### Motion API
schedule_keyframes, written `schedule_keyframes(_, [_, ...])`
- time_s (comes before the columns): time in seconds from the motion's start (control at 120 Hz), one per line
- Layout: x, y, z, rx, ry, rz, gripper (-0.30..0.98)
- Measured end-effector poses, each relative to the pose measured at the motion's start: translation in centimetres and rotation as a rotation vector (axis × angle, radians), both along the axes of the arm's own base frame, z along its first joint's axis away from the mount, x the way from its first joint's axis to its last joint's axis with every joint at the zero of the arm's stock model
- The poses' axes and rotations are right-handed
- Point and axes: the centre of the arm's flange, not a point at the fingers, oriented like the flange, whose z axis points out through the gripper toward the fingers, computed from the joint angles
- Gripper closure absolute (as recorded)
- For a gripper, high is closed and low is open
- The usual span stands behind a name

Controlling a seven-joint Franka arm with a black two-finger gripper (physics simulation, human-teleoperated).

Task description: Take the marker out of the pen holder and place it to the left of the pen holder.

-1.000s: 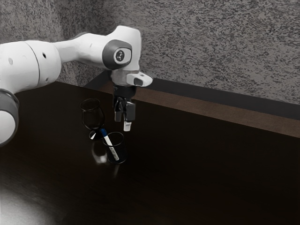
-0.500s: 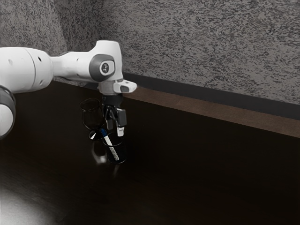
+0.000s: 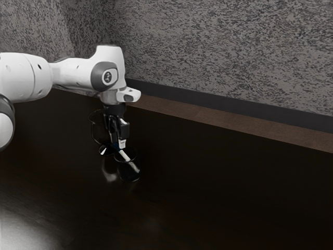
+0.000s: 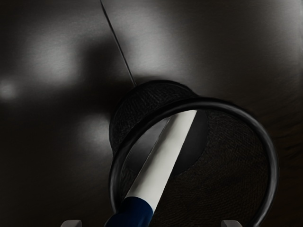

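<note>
Now | gripper (image 3: 118, 145) shifted toward the exterior view's 9 o'clock, fingers wide apart | marker (image 3: 125, 155) slants more in the pen holder (image 3: 126, 179), cap toward 10 o'clock

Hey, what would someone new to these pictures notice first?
Probably the white arm, coming in from the exterior view's left over a dark table. Next, the marker, white with a blue cap, leaning in the round pen holder, and the open gripper down at its capped end.
</note>
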Motion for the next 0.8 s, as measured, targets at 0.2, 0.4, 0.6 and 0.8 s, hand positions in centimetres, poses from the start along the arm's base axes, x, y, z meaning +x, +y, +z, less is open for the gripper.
schedule_keyframes(0.2, [-0.3,0.1,-1.3,-0.002,0.019,0.004,0.37])
schedule_keyframes(0.4, [-0.8,1.1,-2.0,-0.001,0.035,0.019,0.48])
schedule_keyframes(0.6, [-0.7,1.0,-1.8,0.001,0.028,0.023,0.67])
schedule_keyframes(0.8, [-2.5,1.2,0.9,0.014,0.006,0.038,0.74])
